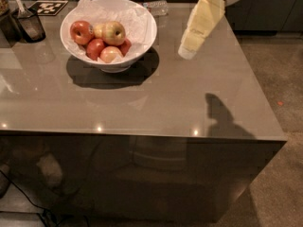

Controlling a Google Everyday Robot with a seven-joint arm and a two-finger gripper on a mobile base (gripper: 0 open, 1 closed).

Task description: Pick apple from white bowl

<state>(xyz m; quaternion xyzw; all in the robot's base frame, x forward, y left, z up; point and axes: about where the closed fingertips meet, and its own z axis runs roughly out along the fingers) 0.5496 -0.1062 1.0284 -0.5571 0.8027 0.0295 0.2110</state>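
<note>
The white bowl (144, 34) stands on the grey table at the back left, lined with crumpled white paper. The apple (113, 32), yellow-green with a red blush, lies on top near the bowl's middle. Red apples (81, 31) and a small pale yellow apple (98, 30) lie around it. My gripper (188, 52), cream-coloured, reaches down from the upper right and hangs above the table to the right of the bowl, apart from it. It holds nothing that I can see.
A small dark container with a utensil (30, 24) stands at the far left. A black-and-white marker tag (49, 7) and a clear plastic item (158, 6) lie behind the bowl. The table's right edge (258, 86) drops to the floor.
</note>
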